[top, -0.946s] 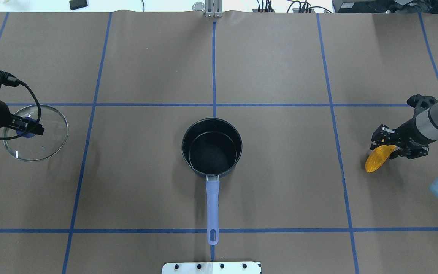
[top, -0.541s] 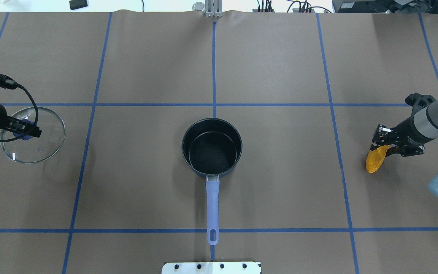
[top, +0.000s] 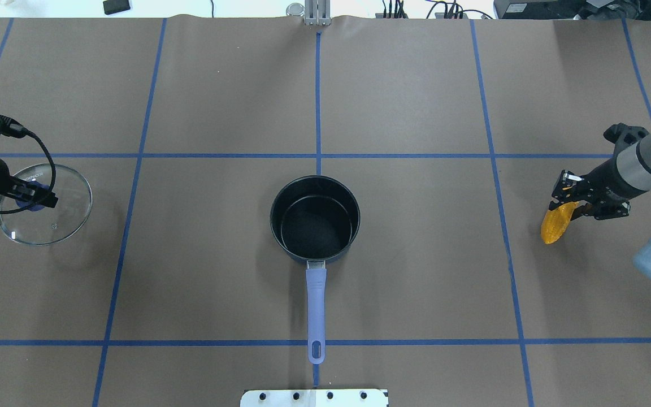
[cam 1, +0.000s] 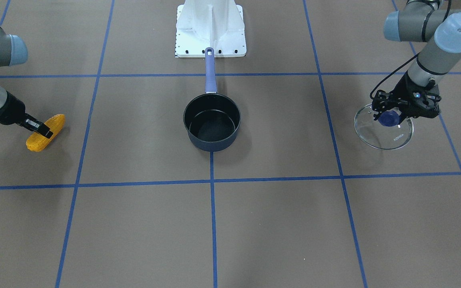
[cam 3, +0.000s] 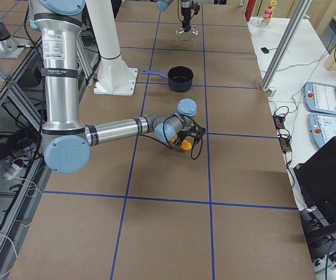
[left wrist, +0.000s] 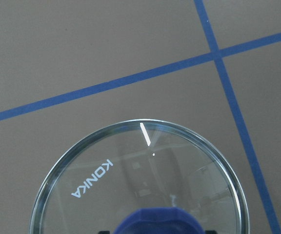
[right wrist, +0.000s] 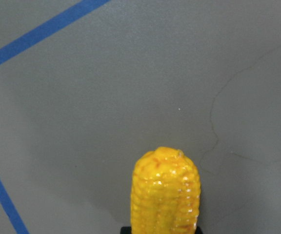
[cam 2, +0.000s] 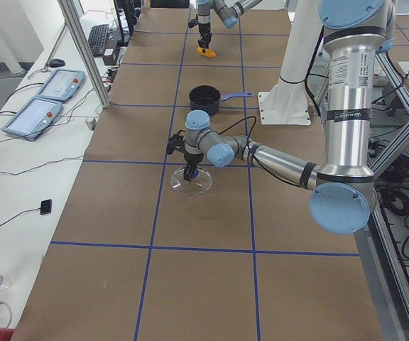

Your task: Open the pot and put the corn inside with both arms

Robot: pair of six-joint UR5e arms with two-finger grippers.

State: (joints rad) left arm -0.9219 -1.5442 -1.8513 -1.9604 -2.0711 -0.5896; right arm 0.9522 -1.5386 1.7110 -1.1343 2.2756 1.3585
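The dark blue pot (top: 314, 220) stands open and empty at the table's centre, its lavender handle (top: 315, 305) pointing at the robot base; it also shows in the front-facing view (cam 1: 212, 120). My left gripper (top: 31, 198) is shut on the blue knob (cam 1: 387, 118) of the glass lid (top: 57, 223) and holds it low at the far left. The left wrist view shows the lid (left wrist: 130, 175) from above. My right gripper (top: 571, 206) is shut on one end of the orange-yellow corn (top: 554, 226) at the far right, low over the table. The corn also shows in the front-facing view (cam 1: 46, 132) and the right wrist view (right wrist: 166, 195).
Blue tape lines (top: 318, 155) divide the brown table cover into squares. The white base mount (cam 1: 210, 28) stands just behind the pot handle's end. Cables and small devices (top: 116, 5) lie past the table's far edge.
My left gripper has carried the lid further left and lower. My right gripper has come up a little with the corn and shifted slightly away from the robot. The pot has not moved.
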